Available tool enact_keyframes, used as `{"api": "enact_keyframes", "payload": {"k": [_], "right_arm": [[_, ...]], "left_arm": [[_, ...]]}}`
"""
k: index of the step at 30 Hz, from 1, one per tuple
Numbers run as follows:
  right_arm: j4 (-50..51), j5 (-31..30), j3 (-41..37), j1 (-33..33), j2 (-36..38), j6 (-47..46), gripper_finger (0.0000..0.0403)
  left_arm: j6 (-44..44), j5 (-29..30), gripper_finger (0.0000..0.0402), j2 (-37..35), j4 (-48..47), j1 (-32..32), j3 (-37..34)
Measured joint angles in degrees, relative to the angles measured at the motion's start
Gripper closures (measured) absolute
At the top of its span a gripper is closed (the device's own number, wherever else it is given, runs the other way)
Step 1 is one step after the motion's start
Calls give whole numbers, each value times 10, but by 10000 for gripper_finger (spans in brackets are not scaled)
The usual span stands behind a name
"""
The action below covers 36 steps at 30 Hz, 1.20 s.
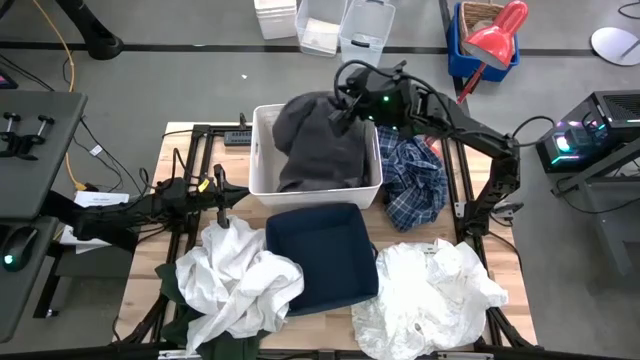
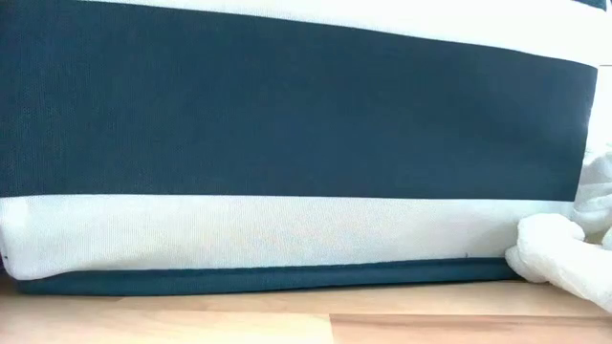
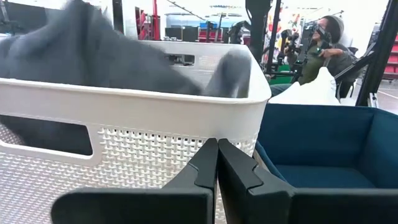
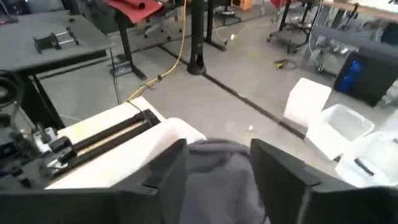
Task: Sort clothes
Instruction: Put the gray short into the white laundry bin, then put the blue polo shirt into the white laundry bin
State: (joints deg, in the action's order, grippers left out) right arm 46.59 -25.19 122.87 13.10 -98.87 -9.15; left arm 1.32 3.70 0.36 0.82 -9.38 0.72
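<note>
A dark grey garment (image 1: 320, 140) is heaped in the white slatted basket (image 1: 262, 150) at the table's far middle. My right gripper (image 1: 350, 100) hangs open over the basket's far right corner, with grey cloth (image 4: 217, 171) showing between its fingers. My left gripper (image 3: 217, 163) is shut and empty, low at the table's left (image 1: 225, 195), facing the basket. A blue-and-white plaid shirt (image 1: 415, 180) lies right of the basket. White garments lie near left (image 1: 240, 280) and near right (image 1: 430, 290). A dark green one (image 1: 175, 305) shows under the left white one. My right gripper stands from above with its fingers (image 4: 166, 177) on either side of a raised part of the dark grey garment (image 4: 217, 162). I cannot tell whether they touch it. The garment rests in the basket.
The navy blue bin (image 1: 320, 255) stands at the near middle between the two white garments; its wall fills the low view (image 2: 287, 115). A person sits beyond the table in the left wrist view (image 3: 326, 46). Clear plastic boxes (image 1: 345, 28) stand on the floor beyond the table.
</note>
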Motion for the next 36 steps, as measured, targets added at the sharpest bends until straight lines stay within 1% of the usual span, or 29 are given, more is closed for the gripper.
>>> {"api": "enact_keyframes", "payload": {"k": [2,5,7,9,10,11,13,17,21,23,24,27,31,36], "right_arm": [[37,27,18,0,0,-12,195],[123,80,50,0,0,-15,170],[205,88,65,-1,1,-41,162],[308,84,72,-1,1,-76,161],[356,72,72,0,1,-90,160],[393,56,69,0,2,-104,160],[435,21,47,-4,15,-129,160],[428,-6,-38,-9,91,-182,160],[434,-34,-170,-6,198,-276,160],[434,-25,-245,-2,256,-344,160],[435,-10,-281,2,282,-375,160],[424,20,-387,21,341,-449,160],[353,45,-505,52,370,-490,160],[197,86,-614,106,351,-483,160]], "left_arm": [[0,0,401,0,0,0,0],[0,0,401,0,0,0,0],[0,0,401,0,0,0,0],[0,0,401,0,0,0,0],[0,0,401,0,0,0,0],[0,0,401,0,0,0,0],[0,0,401,0,0,0,0],[0,0,401,0,0,0,0],[0,0,401,0,0,0,0],[0,0,401,0,0,0,0],[0,0,401,0,0,0,0],[0,0,401,0,0,0,0],[0,0,401,0,0,0,0],[0,0,401,0,0,0,0]]}}
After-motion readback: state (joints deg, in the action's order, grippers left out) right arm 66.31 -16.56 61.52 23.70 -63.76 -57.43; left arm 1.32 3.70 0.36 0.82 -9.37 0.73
